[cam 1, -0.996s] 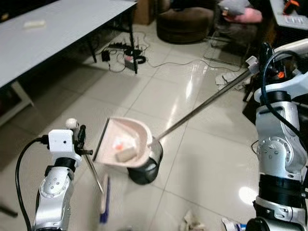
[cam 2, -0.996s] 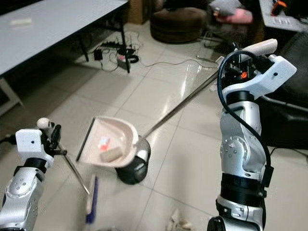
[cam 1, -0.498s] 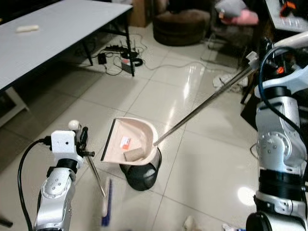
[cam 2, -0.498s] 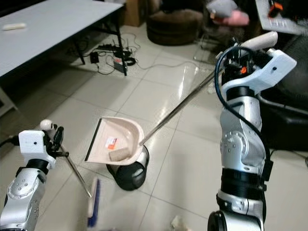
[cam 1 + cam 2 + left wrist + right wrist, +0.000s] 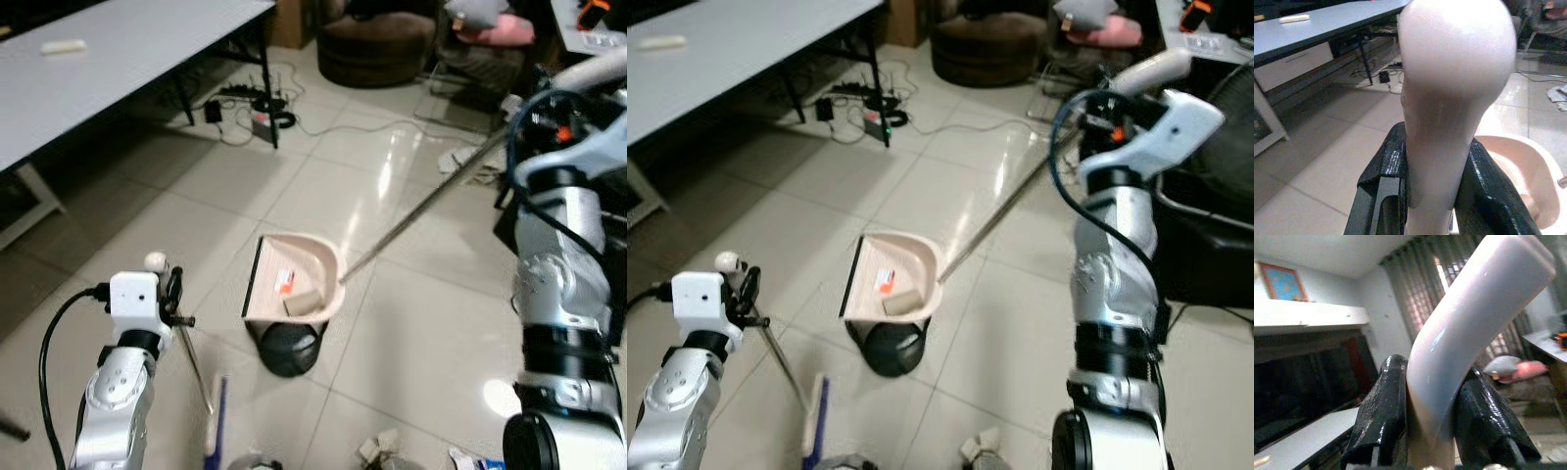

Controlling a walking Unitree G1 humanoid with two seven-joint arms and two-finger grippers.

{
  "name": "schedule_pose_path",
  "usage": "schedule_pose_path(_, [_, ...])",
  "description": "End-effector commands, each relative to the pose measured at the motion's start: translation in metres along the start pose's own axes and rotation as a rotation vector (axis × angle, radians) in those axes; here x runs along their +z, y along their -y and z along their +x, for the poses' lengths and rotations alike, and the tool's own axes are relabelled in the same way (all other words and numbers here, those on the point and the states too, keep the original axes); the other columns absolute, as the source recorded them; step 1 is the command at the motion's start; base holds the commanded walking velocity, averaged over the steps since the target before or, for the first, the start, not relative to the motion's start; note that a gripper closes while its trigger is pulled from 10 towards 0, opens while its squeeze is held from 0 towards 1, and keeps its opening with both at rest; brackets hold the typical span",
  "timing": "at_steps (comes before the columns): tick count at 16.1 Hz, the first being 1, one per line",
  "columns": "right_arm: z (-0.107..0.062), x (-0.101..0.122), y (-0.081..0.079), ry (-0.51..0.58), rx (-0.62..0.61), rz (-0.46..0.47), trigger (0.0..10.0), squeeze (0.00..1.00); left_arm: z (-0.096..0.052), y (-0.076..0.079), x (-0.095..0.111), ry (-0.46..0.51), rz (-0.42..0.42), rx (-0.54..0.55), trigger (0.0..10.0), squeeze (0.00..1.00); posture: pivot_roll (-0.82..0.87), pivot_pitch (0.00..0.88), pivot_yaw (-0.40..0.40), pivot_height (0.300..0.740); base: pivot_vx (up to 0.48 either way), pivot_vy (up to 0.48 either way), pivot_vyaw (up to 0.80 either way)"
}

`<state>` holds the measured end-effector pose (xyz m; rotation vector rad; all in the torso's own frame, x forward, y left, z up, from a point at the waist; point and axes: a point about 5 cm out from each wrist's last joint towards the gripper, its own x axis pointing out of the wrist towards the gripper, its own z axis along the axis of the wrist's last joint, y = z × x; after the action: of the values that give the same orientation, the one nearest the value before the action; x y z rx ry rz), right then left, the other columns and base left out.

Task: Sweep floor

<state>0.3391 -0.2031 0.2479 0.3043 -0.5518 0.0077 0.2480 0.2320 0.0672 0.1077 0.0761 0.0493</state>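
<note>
Dustpan, pale pink, hangs tilted over a small black bin on the tiled floor, its open mouth turned toward the robot's left and its long metal handle running up and away to the right gripper held high at the robot's right. That gripper's jaws are clamped on the pale curved grip at the handle's top end. One bit of rubbish lies in the pan: a tan block, just beside a small flat white and orange-red sticker on the pan, its print too small to read. Down at the robot's left, the left gripper has its jaws closed on the rounded pink top of a broom, whose thin shaft slants down toward the floor, ending in a blue brush head lying near the bin. Crumpled scraps of paper sit on the tiles close to the robot's feet. Farther off stand a grey counter with one small white object on it, a tangle of cables and a power strip under its far end, and a dark round pouffe.
</note>
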Motion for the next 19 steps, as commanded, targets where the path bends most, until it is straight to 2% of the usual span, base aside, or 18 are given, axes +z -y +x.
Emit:
schedule_pose_path(1, [0.008,0.010,-0.007,0.076,0.057,-0.041,10.0,0.00,0.002,-0.002,0.011,0.039,0.015,0.005,10.0,0.00,0.06,0.081,0.042,0.740,0.000,0.000,0.00])
schedule_pose_path(2, [0.010,0.009,-0.010,0.080,0.078,-0.059,10.0,0.00,0.002,-0.002,0.011,0.041,0.016,0.006,10.0,0.00,0.07,0.085,0.042,0.740,0.000,0.000,0.00])
schedule_pose_path(3, [0.014,0.004,-0.021,0.096,0.162,-0.090,10.0,0.00,0.002,-0.003,0.012,0.044,0.019,0.009,10.0,0.00,0.07,0.083,0.046,0.740,0.000,0.000,0.00])
schedule_pose_path(5, [0.017,-0.004,-0.033,0.105,0.248,-0.122,10.0,0.00,0.001,-0.004,0.011,0.039,0.026,0.007,10.0,0.00,0.07,0.084,0.047,0.740,0.000,0.000,0.00])
schedule_pose_path(6, [0.017,-0.008,-0.038,0.106,0.281,-0.121,10.0,0.00,0.001,-0.004,0.011,0.038,0.026,0.008,10.0,0.00,0.07,0.082,0.046,0.740,0.000,0.000,0.00])
schedule_pose_path(8, [0.015,-0.014,-0.055,0.128,0.405,-0.184,10.0,0.00,0.001,-0.003,0.011,0.038,0.027,0.005,10.0,0.00,0.08,0.075,0.046,0.740,0.000,0.000,0.00])
schedule_pose_path(10, [0.014,-0.017,-0.067,0.155,0.473,-0.225,10.0,0.00,0.001,-0.003,0.011,0.039,0.027,0.003,10.0,0.00,0.07,0.072,0.048,0.740,0.000,0.000,0.00])
schedule_pose_path(14, [-0.001,-0.027,-0.104,0.212,0.654,-0.255,10.0,0.00,0.002,-0.001,0.011,0.039,0.030,-0.002,10.0,0.00,0.08,0.068,0.047,0.740,0.000,0.000,0.00])
schedule_pose_path(19, [-0.020,-0.036,-0.132,0.245,0.811,-0.266,10.0,0.00,0.004,0.000,0.012,0.043,0.032,-0.003,10.0,0.00,0.08,0.064,0.044,0.740,0.000,0.000,0.00])
